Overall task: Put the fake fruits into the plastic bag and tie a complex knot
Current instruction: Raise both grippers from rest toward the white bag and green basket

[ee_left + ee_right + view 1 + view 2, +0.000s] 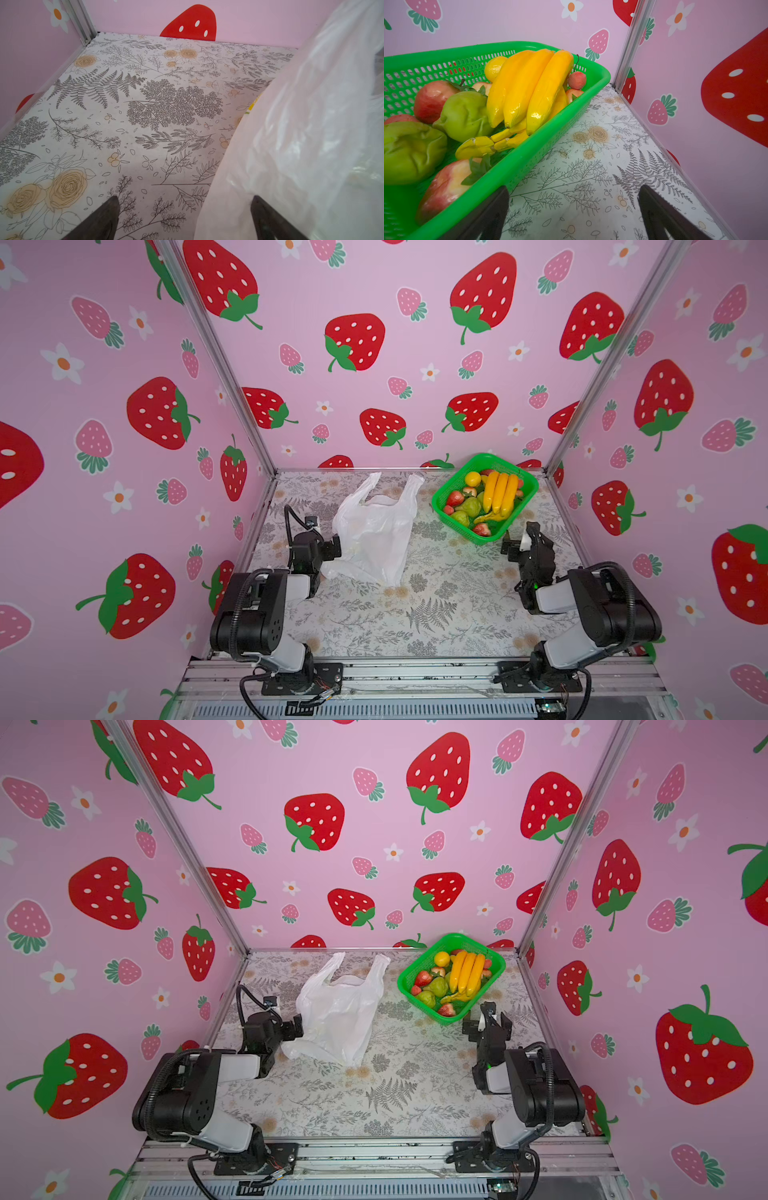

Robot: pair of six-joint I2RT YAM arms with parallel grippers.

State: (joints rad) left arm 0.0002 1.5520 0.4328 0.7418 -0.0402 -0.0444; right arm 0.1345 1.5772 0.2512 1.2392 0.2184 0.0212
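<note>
— So, bag [374, 537]?
— Thin white crinkly plastic, limp, flat on the floral table [436, 614], handles toward back wall. Untied, looks empty.
— Fruits [484, 499]?
— Glossy plastic, all in the green mesh basket [524, 498], back-right: long yellow bananas [527, 89], a lemon [493, 66], lumpy green ones, round reddish ones.
— Grippers?
— L gripper [334, 547] at bag's edge, fingers apart, holding nothing. R gripper [517, 536] just beside basket, fingers wide apart, empty too.

Both arms folded low, jaws spread wide.
The black left gripper [336, 546] and black right gripper [517, 540] each pointed forward from bent elbows, holding nothing between their fingers.
</note>
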